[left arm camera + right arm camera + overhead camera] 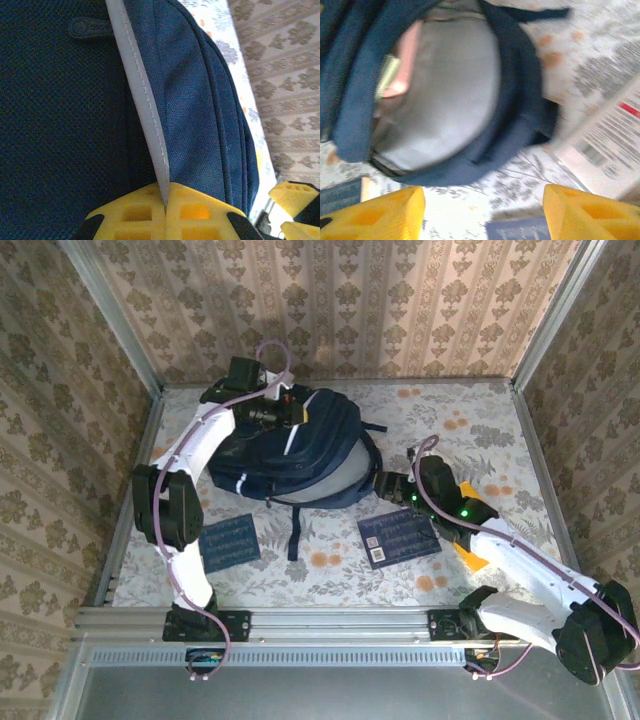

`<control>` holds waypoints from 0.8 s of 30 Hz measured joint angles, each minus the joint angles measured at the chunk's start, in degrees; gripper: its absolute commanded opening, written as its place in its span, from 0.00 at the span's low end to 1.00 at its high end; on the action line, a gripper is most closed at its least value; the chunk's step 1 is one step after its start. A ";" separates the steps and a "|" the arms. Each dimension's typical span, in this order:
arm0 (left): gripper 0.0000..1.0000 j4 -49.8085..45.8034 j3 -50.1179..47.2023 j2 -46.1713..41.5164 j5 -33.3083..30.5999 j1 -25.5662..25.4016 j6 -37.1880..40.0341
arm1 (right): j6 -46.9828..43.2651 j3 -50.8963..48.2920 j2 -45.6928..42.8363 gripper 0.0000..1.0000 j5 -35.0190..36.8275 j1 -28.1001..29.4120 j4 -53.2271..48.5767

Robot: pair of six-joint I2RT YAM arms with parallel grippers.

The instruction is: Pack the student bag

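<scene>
Left wrist: left gripper [165, 202] clenched on the white stripe trim [145, 110] of the large navy fabric backpack [200, 125]; right gripper [483, 200] released, jaws wide; right wrist: flat navy booklet [400, 536] print unreadable.

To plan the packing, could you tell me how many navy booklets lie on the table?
2. The left booklet lies near-left of the student bag; the right booklet lies near-right of it, by the right arm. Others may be hidden under the bag or arms.
</scene>
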 measured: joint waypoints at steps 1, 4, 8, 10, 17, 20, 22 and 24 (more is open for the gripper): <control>0.01 0.28 -0.59 0.00 -1.03 0.26 0.04 | 0.37 -0.15 0.17 0.70 0.00 -1.20 -1.27; 0.02 1.42 -2.62 0.00 -2.80 0.72 -0.02 | 1.75 -0.24 2.19 0.70 0.61 -4.59 -3.96; 0.06 4.24 -5.40 0.13 -2.78 0.72 -1.70 | 4.07 1.79 8.09 0.72 4.02 -8.59 -8.41; 0.12 5.68 -6.10 0.63 -1.53 0.72 -3.32 | 5.86 5.40 12.90 0.73 6.49 -10.86 -10.73; 0.53 10.19 -7.02 2.84 0.63 1.14 -7.63 | 8.31 19.08 30.58 0.78 10.78 -18.14 -12.33; 0.61 10.23 -7.30 2.86 0.52 1.44 -8.33 | 8.13 22.84 36.68 0.80 10.64 -20.90 -12.68; 0.63 10.38 -7.30 2.84 0.33 1.49 -8.46 | 8.11 23.28 38.73 0.79 7.61 -23.52 -11.93; 0.64 10.45 -7.30 2.80 0.28 1.49 -8.48 | 8.15 22.03 39.08 0.77 2.95 -26.45 -9.55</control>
